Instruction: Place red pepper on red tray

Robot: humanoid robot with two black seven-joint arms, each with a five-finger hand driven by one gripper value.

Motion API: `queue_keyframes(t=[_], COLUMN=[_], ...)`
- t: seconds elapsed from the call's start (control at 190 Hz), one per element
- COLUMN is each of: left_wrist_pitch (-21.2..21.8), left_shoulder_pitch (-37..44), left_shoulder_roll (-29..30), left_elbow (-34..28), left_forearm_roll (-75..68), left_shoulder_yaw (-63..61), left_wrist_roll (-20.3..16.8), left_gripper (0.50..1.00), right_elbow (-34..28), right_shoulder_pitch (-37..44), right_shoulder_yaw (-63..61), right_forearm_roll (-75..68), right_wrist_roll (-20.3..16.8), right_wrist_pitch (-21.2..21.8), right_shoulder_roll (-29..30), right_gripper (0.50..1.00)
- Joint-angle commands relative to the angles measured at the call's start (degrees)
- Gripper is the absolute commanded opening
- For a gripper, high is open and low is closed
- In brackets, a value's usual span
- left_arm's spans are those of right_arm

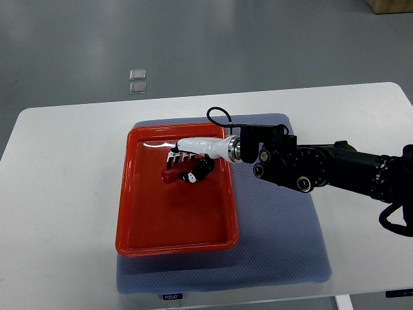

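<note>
Your right hand (188,161) is gripping the pepper (173,174) just over the tray (132,219) floor, so if you're opening too early it risks rolling toward the rim.

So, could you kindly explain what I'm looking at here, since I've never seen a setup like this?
This is a single camera view looking steeply down from the robot's own side. The black arm coming in from the right edge is the robot's right arm, ending in a right hand with white and black fingers. Those fingers are closed around a red pepper, held just over or on the red tray; I cannot tell whether it touches. The tray sits on a blue-grey mat, which lies on a white table. The left arm is out of view.
</note>
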State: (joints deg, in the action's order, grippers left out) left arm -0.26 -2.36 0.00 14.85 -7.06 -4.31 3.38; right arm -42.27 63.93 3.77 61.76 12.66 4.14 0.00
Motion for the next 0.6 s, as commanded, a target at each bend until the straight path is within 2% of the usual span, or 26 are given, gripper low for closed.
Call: queue_keyframes(t=[0.0,0.147,0.174,0.258,0.315,0.447,0.521,0.594], left_wrist_pitch=[0.0,0.0,0.0,-0.1,-0.1,-0.1,-0.1,-0.1], left_shoulder_pitch=[0.0,0.0,0.0,0.0,0.0,0.0,0.0,0.0], left_shoulder_roll=[0.0,0.0,0.0,0.0,0.0,0.0,0.0,0.0], left_elbow=[0.0,0.0,0.0,0.0,0.0,0.0,-0.1,-0.1], left_forearm_roll=[-0.1,-0.1,-0.1,-0.1,-0.1,-0.1,-0.1,0.0], left_shoulder_yaw=[0.0,0.0,0.0,0.0,0.0,0.0,0.1,0.1], left_wrist_roll=[0.0,0.0,0.0,0.0,0.0,0.0,0.0,0.0], left_gripper=[1.0,1.0,1.0,1.0,1.0,1.0,1.0,1.0], right_elbow=[0.0,0.1,0.2,0.3,0.4,0.3,0.3,0.3], right_shoulder_pitch=[-0.4,-0.7,-0.7,-1.0,-1.1,-1.3,-1.3,-1.3], right_shoulder_yaw=[-0.1,-0.8,-0.8,-0.8,-0.8,-0.9,-0.9,-1.0], right_forearm_roll=[-0.2,-0.2,-0.3,-0.3,-0.3,-0.3,-0.3,-0.4], right_wrist_roll=[0.1,0.2,0.2,0.2,0.2,0.2,0.2,0.2], right_wrist_pitch=[-0.7,-0.9,-1.1,-1.3,-1.3,-1.2,-1.1,-1.1], right_shoulder_roll=[0.0,0.0,0.0,0.0,0.0,0.0,0.0,0.0], right_gripper=[0.5,0.5,0.557,0.613,0.676,0.75,0.756,0.789])
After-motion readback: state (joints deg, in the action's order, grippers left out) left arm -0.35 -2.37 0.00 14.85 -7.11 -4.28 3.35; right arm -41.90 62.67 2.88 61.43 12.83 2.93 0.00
